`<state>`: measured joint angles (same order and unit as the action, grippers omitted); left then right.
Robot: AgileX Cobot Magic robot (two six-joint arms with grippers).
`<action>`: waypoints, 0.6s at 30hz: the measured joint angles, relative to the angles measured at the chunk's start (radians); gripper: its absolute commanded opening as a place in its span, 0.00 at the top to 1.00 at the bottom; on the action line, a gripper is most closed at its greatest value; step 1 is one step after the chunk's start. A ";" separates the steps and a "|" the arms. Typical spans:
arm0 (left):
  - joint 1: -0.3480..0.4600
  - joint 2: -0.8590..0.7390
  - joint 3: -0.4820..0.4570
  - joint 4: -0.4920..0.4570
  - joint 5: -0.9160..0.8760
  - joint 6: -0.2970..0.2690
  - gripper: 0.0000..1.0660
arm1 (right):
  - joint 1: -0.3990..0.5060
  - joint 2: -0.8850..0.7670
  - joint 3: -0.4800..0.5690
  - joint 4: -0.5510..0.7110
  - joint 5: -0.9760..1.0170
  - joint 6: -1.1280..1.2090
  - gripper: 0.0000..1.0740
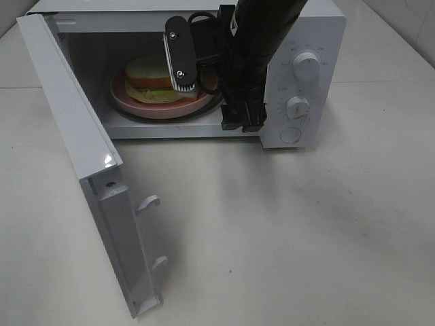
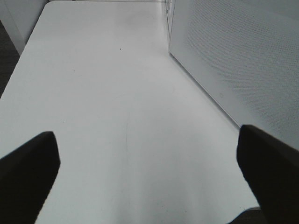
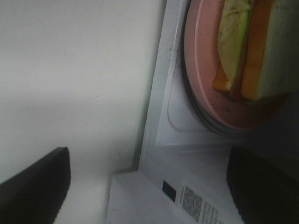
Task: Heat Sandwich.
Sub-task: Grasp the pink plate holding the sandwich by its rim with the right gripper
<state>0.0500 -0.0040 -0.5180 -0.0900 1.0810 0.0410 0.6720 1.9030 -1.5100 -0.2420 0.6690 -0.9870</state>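
White-bread sandwich (image 1: 146,73), green filling, on pink plate (image 1: 129,102) inside microwave (image 1: 319,34); left hand (image 2: 149,172), right hand (image 3: 149,186) wide, empty

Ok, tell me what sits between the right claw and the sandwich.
Right wrist view: bare microwave floor, then the pink plate's rim, separate right claw from sandwich.

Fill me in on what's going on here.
The sandwich sits on a pink plate inside the microwave, and the door is swung wide open. The right arm reaches into the opening by the plate. The right gripper is open and holds nothing. The left gripper is also open and empty, over the bare table beside the microwave. The door is not yet shut for heating.
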 measured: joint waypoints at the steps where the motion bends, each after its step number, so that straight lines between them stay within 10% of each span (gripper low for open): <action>1: 0.000 0.000 0.000 0.000 0.000 0.000 0.08 | 0.000 0.019 -0.018 0.010 -0.014 0.000 0.20; 18: 0.000 0.000 0.000 0.013 0.000 0.000 0.08 | 0.003 0.195 -0.147 0.032 -0.070 0.001 0.23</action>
<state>0.0500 -0.0040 -0.5180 -0.0770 1.0810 0.0410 0.6750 2.0980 -1.6570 -0.2100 0.5990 -0.9860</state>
